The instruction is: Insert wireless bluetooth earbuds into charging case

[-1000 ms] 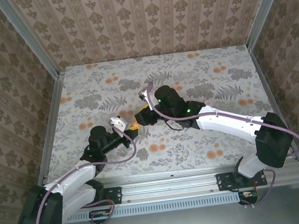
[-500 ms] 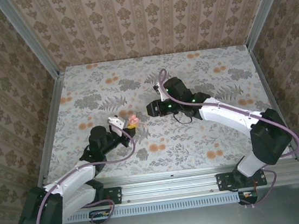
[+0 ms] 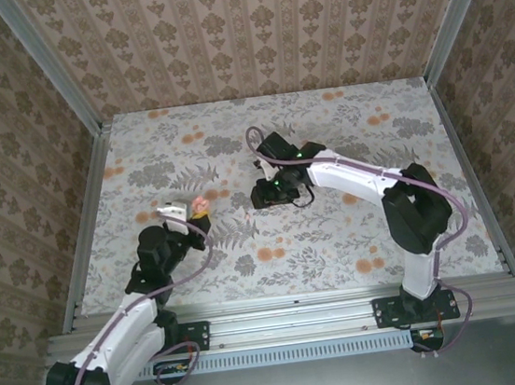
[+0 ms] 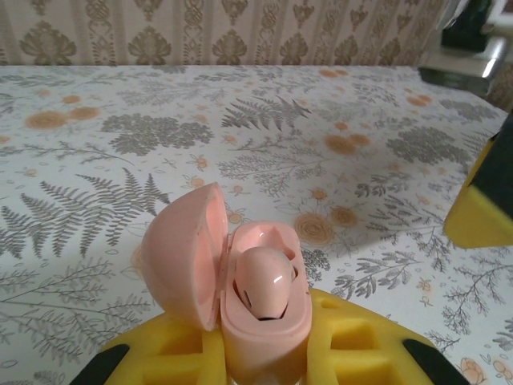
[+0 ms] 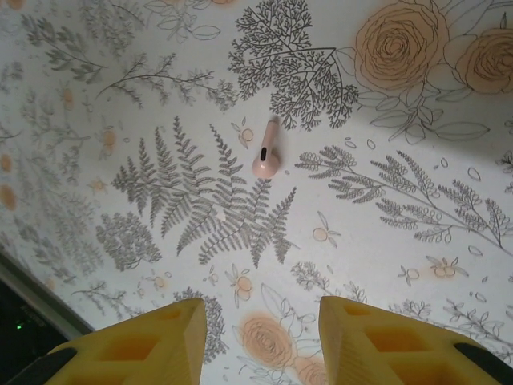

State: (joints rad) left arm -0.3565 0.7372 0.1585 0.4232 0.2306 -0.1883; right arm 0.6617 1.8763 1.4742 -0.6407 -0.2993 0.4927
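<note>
One charging case (image 4: 183, 258), one seated earbud (image 4: 264, 290), one loose earbud (image 5: 267, 159), apparently two earbuds altogether.

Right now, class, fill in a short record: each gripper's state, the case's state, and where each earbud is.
left gripper: shut on the charging case
charging case: lid open
seated earbud: in the case
loose earbud: lying on the tablecloth, untouched
right gripper: open, clear of the loose earbud

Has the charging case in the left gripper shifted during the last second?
Yes. In the top view the charging case, held by the left gripper, has moved left, toward the table's left rail and away from the right gripper.
</note>
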